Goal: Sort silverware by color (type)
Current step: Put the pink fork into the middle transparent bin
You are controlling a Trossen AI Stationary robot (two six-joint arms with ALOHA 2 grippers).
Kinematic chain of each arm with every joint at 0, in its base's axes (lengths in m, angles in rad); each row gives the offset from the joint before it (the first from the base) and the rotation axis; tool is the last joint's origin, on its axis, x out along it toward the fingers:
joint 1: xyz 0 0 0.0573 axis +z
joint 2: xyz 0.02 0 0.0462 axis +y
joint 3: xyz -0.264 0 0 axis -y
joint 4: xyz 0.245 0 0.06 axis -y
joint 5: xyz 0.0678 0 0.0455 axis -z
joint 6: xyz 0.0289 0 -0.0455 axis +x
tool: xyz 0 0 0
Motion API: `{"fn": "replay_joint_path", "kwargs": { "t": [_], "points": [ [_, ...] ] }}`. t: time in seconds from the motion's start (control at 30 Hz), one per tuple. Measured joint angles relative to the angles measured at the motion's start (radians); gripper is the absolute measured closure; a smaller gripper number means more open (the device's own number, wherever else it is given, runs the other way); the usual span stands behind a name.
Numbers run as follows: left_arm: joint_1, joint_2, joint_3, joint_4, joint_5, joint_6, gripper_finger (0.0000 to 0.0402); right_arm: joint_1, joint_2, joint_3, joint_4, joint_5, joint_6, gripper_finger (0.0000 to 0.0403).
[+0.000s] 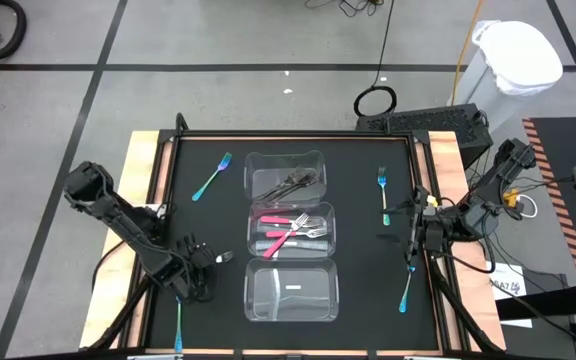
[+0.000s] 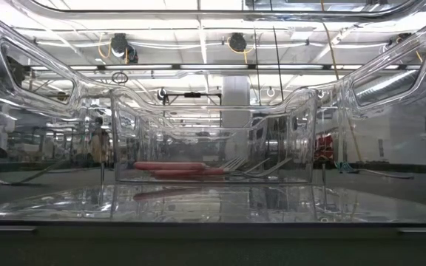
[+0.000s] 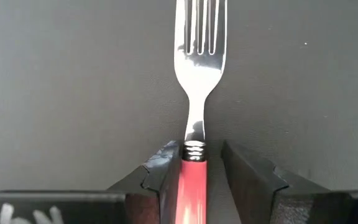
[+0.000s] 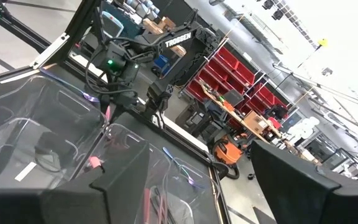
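Where the mat (image 1: 208, 215) meets its near edge, at about 7 o'clock, one teal-handled fork (image 1: 178, 335) lies alone. Just beyond it, at 8 o'clock, is the left gripper (image 1: 206, 264), low over the mat. A pink-handled fork (image 3: 197, 74) sits between its fingers with the tines pointing away from the wrist. Jaws roughly half parted: the handle is against one finger and a clear gap shows at the other, so it's straddled, not clamped. Fork looks flat on the mat.

Centre column, three clear containers, near to far:
- near container (image 1: 251, 300), 6 o'clock: no forks, only a small white label on the floor
- middle container (image 1: 256, 235), at the hub: pink forks (image 1: 286, 232) piled together, tines toward 3 o'clock
- far container (image 1: 251, 175), 12 o'clock: dark grey forks (image 1: 293, 182)

Right side: a blue-handled fork (image 1: 406, 290) at 4 o'clock near the mat edge. The right gripper (image 1: 411, 240) is just beyond it at about 3 o'clock, jaws spread wide and holding nothing. Another blue fork (image 1: 383, 190) lies at 2 o'clock.

Far left, 10 o'clock: a teal fork (image 1: 211, 177) lies slantwise on the mat, well apart from the containers.
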Motion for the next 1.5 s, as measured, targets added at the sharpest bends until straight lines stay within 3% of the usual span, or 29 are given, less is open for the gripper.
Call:
{"fn": "replay_joint_path", "kwargs": {
  "t": [0.23, 0.33, 0.47, 0.63, 0.97, 1.1, 1.2, 1.33, 1.5],
  "points": [
    [-0.015, 0.001, 0.000, -0.033, -0.001, -0.061, 0.0273, 0.000, 0.000, 0.000, 0.000, 0.000, 0.000, 0.0129],
    [-0.015, 0.001, -0.001, -0.031, 0.003, -0.058, 0.0300, 0.000, 0.000, 0.000, 0.000, 0.000, 0.000, 0.0129],
    [-0.016, 0.001, -0.001, -0.036, 0.007, -0.058, 0.0366, 0.000, 0.000, 0.000, 0.000, 0.000, 0.000, 0.0129],
    [-0.015, -0.003, 0.001, -0.051, -0.001, -0.076, 0.0371, 0.000, 0.000, 0.000, 0.000, 0.000, 0.000, 0.0129],
    [-0.015, -0.104, 0.092, -0.315, -0.160, -0.114, 0.0397, 0.000, 0.000, 0.000, 0.000, 0.000, -0.007, 0.0129],
    [-0.015, -0.160, 0.157, -0.348, -0.307, -0.092, 0.0398, 0.000, 0.002, 0.000, 0.001, -0.003, -0.007, 0.0129],
    [-0.009, -0.188, 0.184, -0.337, -0.353, -0.054, 0.0397, 0.000, 0.007, 0.000, 0.000, -0.003, -0.007, 0.0129],
    [0.013, -0.192, 0.183, -0.339, -0.308, -0.066, 0.0395, 0.000, 0.017, 0.000, 0.000, -0.004, -0.002, 0.0129],
    [0.025, -0.145, 0.183, -0.330, -0.156, -0.139, 0.0394, 0.000, 0.029, 0.000, 0.000, -0.004, -0.001, 0.0129]
  ]
}}
